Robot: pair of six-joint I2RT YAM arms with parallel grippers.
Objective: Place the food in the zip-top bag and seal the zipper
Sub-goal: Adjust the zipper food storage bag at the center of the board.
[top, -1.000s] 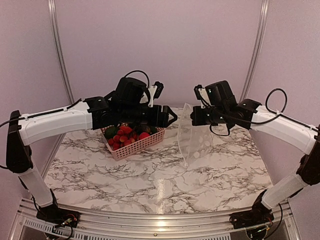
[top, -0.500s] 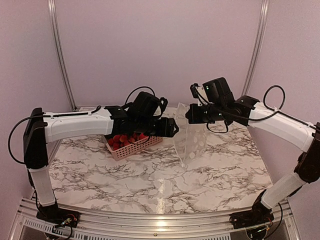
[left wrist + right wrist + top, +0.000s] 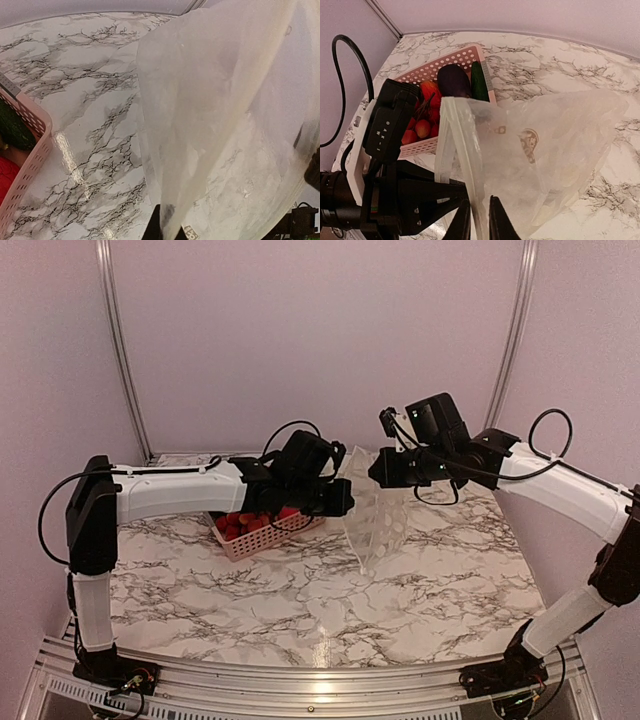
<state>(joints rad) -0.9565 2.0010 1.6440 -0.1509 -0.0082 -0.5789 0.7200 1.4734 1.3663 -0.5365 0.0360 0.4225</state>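
Observation:
The zip-top bag (image 3: 382, 522) hangs upright between my two grippers, its bottom near the table. My left gripper (image 3: 346, 500) is shut on the bag's left mouth edge; in the left wrist view the film (image 3: 225, 100) runs down into the closed left gripper (image 3: 167, 231). My right gripper (image 3: 479, 222) has its jaws a little apart, and the zipper (image 3: 466, 145) strip passes between them. In the top view the right gripper (image 3: 378, 472) sits at the bag's top. The food (image 3: 452, 80), dark, green and red pieces, lies in the pink basket (image 3: 451, 64).
The pink basket (image 3: 262, 532) stands on the marble table (image 3: 300, 610) behind and under my left forearm, left of the bag. Its corner shows at the left of the left wrist view (image 3: 31, 145). Pale walls and metal posts close in the back.
My left gripper has moved down beside the bag and shut on its edge. The right gripper's jaws have parted slightly. The bag has shifted a little left.

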